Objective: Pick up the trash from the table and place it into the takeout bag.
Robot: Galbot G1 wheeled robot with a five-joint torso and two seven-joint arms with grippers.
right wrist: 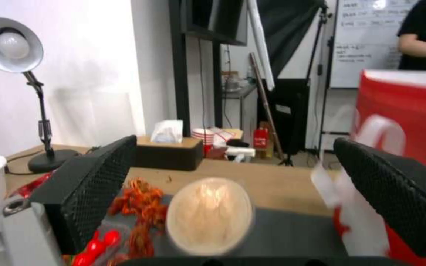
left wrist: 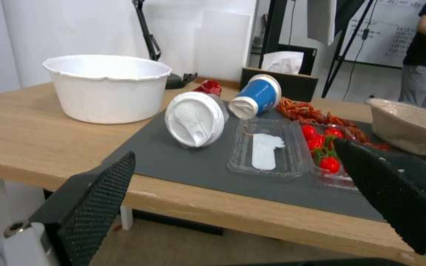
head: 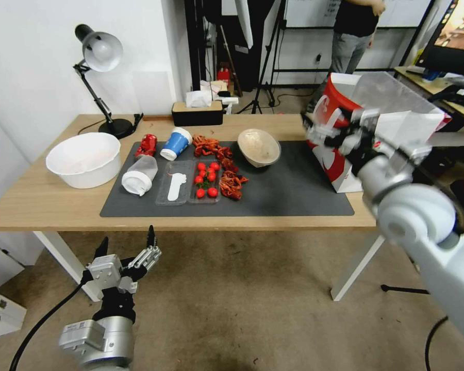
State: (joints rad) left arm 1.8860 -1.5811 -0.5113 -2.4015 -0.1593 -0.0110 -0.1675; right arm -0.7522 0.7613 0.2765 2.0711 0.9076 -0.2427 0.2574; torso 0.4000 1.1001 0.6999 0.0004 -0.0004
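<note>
While our left gripper (head: 128, 246) is held in front of the table (head: 41, 198), a little above the height of its top, its 2 fingers are spread apart and hold nothing. Our right gripper (head: 329, 130) is up beside the takeout bag (head: 340, 170), right at the bag's red side, and its fingers are wide apart too, with nothing between them.

We use the dark grey mat (head: 288, 193) as our landmark. On the mat's far left part lie the crushed red can (head: 146, 145) and the blue paper cup (head: 176, 143), tipped on its side just beside the can. Nearer to us on the mat lies the translucent white-lidded cup (head: 138, 175), also on its side. Next to that cup sits the clear tray (head: 188, 188) with red cherry tomatoes (head: 206, 178) in it. Around the middle of the mat's far edge rests the beige lidded bowl (head: 259, 147), tilted. The takeout bag stands on the mat's right end. Off the mat, to its left, stands the large white bowl (head: 83, 159).
</note>
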